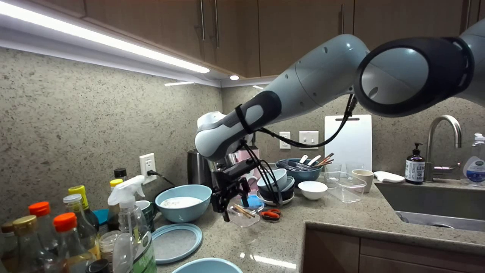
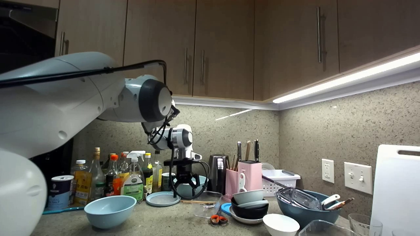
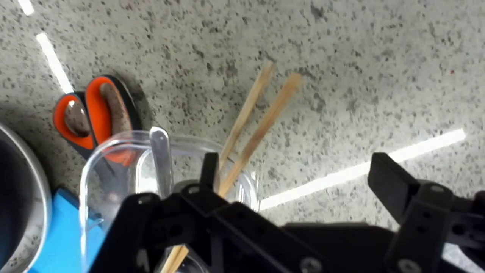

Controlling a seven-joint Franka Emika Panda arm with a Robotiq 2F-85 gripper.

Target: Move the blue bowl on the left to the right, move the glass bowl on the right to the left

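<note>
Two light blue bowls are on the counter. One blue bowl (image 1: pixel 182 214) stands by the back wall with something white inside. The other blue bowl (image 2: pixel 110 216) is near the counter front; only its rim side (image 1: pixel 207 266) shows in an exterior view. A clear rounded-rectangular container (image 3: pixel 85 204) has wooden chopsticks (image 3: pixel 261 129) across it. I cannot make out a small round glass bowl; it is hidden or out of view. My gripper (image 3: pixel 297 168) is open with nothing between its fingers. It hangs above the counter, one finger over the container's edge, near the wall-side bowl.
Orange-handled scissors (image 3: pixel 100 110), stacked dark bowls (image 2: pixel 251 211) and a white bowl (image 1: pixel 312 190) lie near the container. A larger clear container (image 1: pixel 354 189) stands by the sink. A round blue-rimmed lid (image 1: pixel 176 242), bottles and a spray bottle (image 1: pixel 130 212) line the wall.
</note>
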